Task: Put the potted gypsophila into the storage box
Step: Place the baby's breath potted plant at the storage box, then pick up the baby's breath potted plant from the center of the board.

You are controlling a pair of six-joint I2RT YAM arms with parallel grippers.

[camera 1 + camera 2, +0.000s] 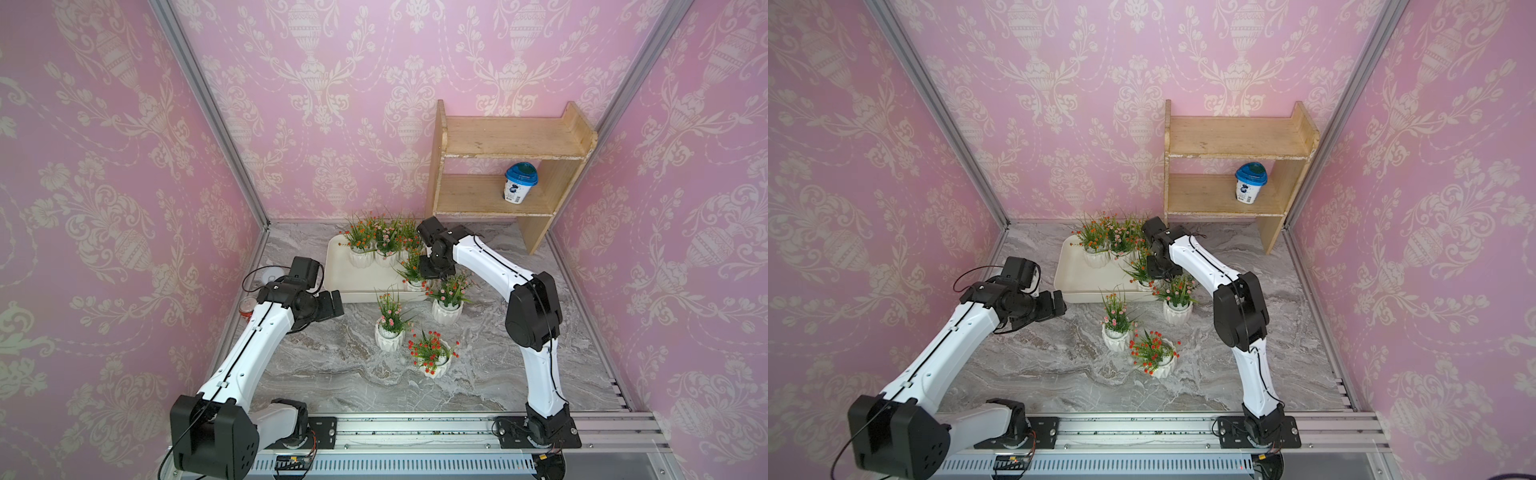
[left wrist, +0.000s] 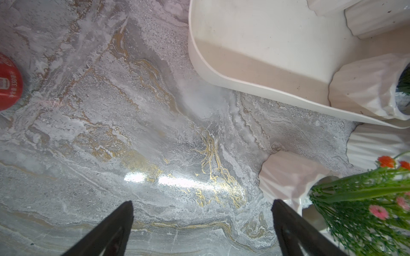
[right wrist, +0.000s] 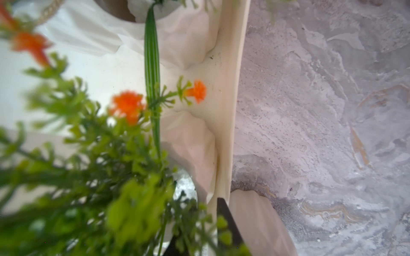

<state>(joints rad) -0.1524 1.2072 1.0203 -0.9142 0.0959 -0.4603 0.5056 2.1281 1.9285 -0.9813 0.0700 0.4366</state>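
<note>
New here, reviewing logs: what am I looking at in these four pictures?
A left arm and a right arm, each with a two-finger gripper, on a marble table. Two pictures look down from overhead; the other two come from wrist cameras. Job: all pots go into the storage box. A red-flowered pot and two pink-flowered pots stand outside it; four seem inside. The left gripper is open and empty. The right gripper is down in the foliage of the corner pot; its grip is hidden.

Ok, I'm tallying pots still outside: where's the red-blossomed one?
In a top view, the red-blossomed pot stands front and middle on the marble table, just right of a pink-blossomed pot and outside the storage box.
</note>
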